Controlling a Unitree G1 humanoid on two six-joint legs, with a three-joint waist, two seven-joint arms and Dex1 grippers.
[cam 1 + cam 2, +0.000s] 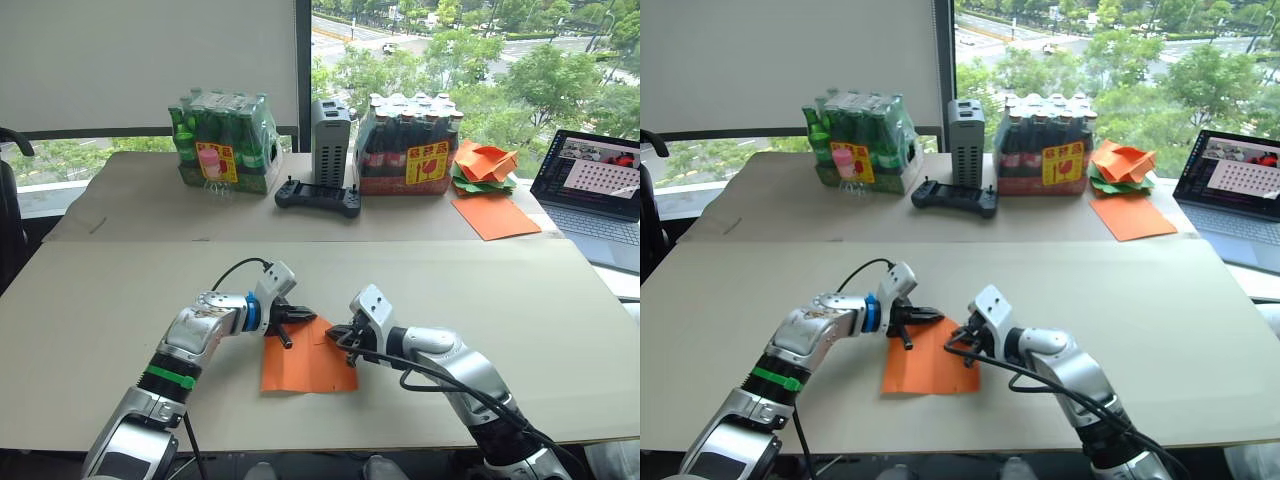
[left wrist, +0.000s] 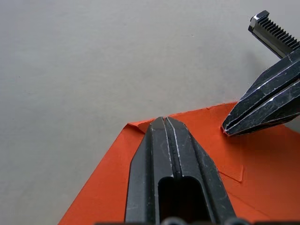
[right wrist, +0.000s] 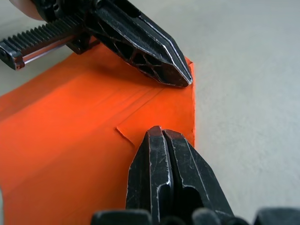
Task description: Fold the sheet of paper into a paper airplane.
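The sheet of paper lies flat on the near table, bright orange, with a folded flap and crease lines near its far edge. My left gripper is shut, its tip resting on the sheet's far edge by a slightly curled corner. My right gripper is also shut, its tip pressed down on the sheet close to the same edge. The two tips sit a few centimetres apart, pointing at each other. Neither has paper between its fingers.
On the far table stand a pack of green bottles, a grey device, a black controller and a pack of dark bottles. Right of these are a heap of crumpled orange and green papers, a larger orange sheet and a laptop.
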